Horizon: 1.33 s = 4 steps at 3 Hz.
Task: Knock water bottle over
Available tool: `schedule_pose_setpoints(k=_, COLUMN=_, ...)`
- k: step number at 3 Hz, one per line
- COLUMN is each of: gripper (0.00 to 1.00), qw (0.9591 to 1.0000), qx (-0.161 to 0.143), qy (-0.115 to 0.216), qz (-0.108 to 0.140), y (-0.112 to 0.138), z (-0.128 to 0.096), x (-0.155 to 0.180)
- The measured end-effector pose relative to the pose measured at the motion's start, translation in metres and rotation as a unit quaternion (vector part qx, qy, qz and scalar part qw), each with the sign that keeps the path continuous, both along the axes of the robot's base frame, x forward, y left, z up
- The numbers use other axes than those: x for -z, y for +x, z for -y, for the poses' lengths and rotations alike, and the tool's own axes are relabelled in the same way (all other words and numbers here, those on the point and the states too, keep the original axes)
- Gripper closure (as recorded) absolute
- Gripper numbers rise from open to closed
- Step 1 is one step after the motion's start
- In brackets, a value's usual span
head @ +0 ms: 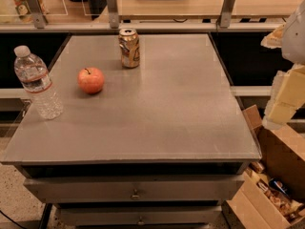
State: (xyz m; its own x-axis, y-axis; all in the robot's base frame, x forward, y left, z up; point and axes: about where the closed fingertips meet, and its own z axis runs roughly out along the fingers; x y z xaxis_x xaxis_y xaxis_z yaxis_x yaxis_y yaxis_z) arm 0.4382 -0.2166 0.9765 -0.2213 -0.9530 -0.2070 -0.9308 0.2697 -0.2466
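Note:
The water bottle [37,82] is clear ribbed plastic with a white cap and a white-and-red label band. It stands upright near the left edge of the grey table [171,109]. My gripper [280,112] hangs at the right edge of the camera view, off the table's right side and above a cardboard box. It is pale cream and white. It is far from the bottle, across the full width of the table, and holds nothing that I can see.
A red apple [91,80] lies to the right of the bottle. A gold drink can [129,47] stands upright at the back middle. An open cardboard box [279,185] with packets sits on the floor at the right. Drawers [136,189] are under the tabletop.

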Motion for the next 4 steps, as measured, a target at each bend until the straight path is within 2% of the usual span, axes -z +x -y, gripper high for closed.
schedule_pose_setpoints(k=1, gripper=0.00, qw=1.0000, qx=0.000, qy=0.000, qz=0.000, y=0.000, z=0.000, x=0.000)
schedule_pose_setpoints(k=2, gripper=0.00, qw=0.9995, qx=0.001, qy=0.032, qz=-0.004, y=0.003, z=-0.001, x=0.002)
schedule_pose_setpoints(k=3, gripper=0.00, qw=0.9918, qx=0.032, qy=0.122, qz=-0.020, y=0.011, z=-0.008, x=0.029)
schedule_pose_setpoints(k=4, gripper=0.00, qw=0.9727, qx=0.044, qy=0.227, qz=-0.019, y=0.025, z=-0.058, x=0.050)
